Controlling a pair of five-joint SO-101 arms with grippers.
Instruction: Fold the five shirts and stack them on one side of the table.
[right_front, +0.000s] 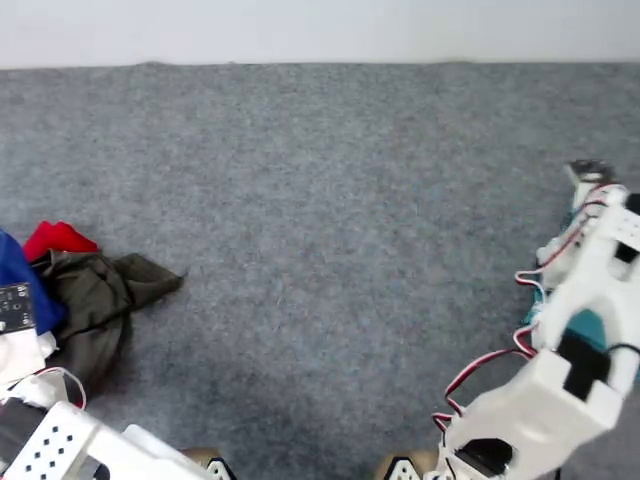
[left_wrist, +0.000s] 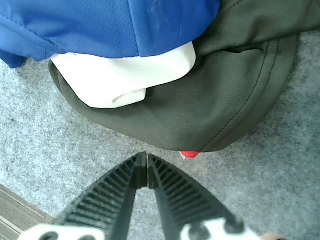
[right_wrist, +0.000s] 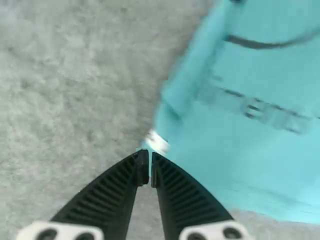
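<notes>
Left hand (left_wrist: 148, 172), closed and empty, faces crumpled olive shirt (left_wrist: 225, 100); right hand (right_wrist: 149, 170), closed, beside teal shirt (right_wrist: 240, 150).

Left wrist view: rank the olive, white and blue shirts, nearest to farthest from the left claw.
1. Olive shirt, its hem just ahead of the left claw.
2. White shirt, rolled on the olive one.
3. Blue shirt, draped over the white.

Olive shirt (left_wrist: 220, 100) is matt cloth (table covering (left_wrist: 45, 145) rough, fuzzy).
</notes>
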